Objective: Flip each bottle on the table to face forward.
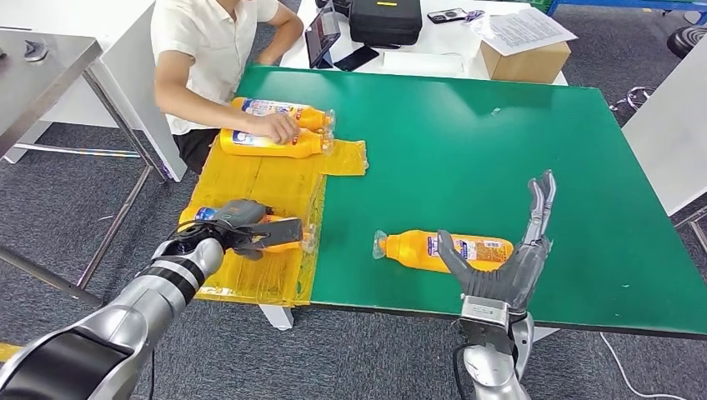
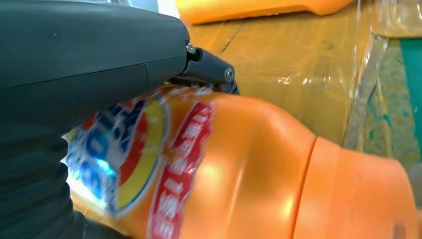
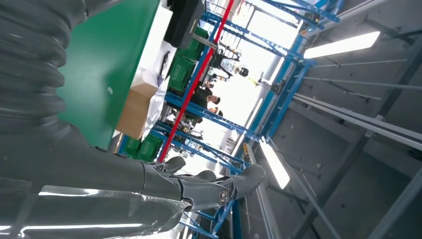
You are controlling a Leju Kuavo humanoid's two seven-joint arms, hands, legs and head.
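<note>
my left hand (image 1: 238, 227) grips a bottle (image 1: 279, 235) lying on the yellow sheet (image 1: 275, 187) at the counter's (image 1: 500, 150) near left; right hand (image 1: 513, 258) open, holding nothing, above the centre bottle (image 1: 417, 247). a person's hand (image 1: 279, 127) rests on two more. i'd judge most flipping remains.

Light: bright, even, soft shadows | left wrist: bottle label (image 2: 129, 159) blurred | right wrist: ceiling lamps (image 3: 343, 44) glaring

orange bottles (image 1: 442, 249), green table (image 1: 500, 150), yellow sheet (image 1: 267, 179)
</note>
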